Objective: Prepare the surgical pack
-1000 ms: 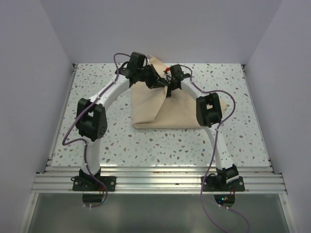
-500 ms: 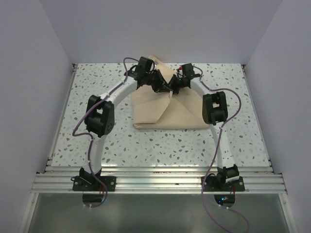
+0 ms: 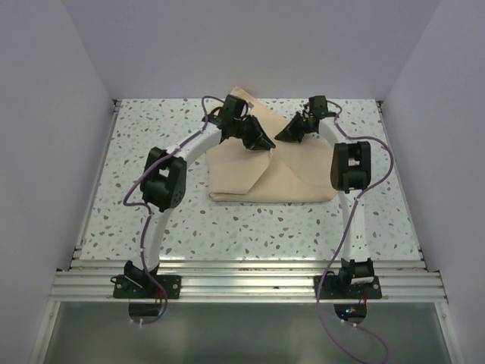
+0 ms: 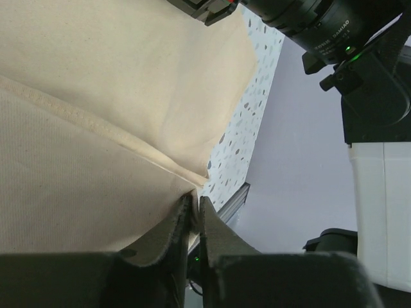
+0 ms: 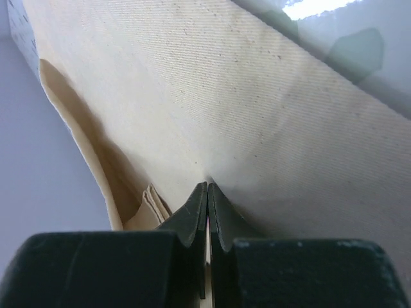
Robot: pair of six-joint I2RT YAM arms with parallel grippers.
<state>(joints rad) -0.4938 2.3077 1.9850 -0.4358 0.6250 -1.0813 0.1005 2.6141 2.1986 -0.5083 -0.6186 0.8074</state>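
The surgical pack (image 3: 261, 174) is a large tan fabric sheet, folded into a bundle at the table's middle back. My left gripper (image 3: 267, 143) is starting to open on a fold of the sheet at its upper middle; the wrist view shows fabric between the fingers (image 4: 193, 206). My right gripper (image 3: 282, 136) is shut on the sheet just to the right, with its fingertips pressed into the cloth (image 5: 207, 186). The two grippers stand a small way apart over the far part of the pack. The sheet fills most of the right wrist view and the left part of the left one.
The speckled table (image 3: 151, 220) lies around the pack, with grey walls at left, right and back. A metal rail (image 3: 242, 284) runs along the near edge by the arm bases. The right arm's body (image 4: 359, 58) shows close in the left wrist view.
Both grippers have moved apart, the left staying near the middle and the right swinging to the right. The sheet's right side has stayed about where it was.
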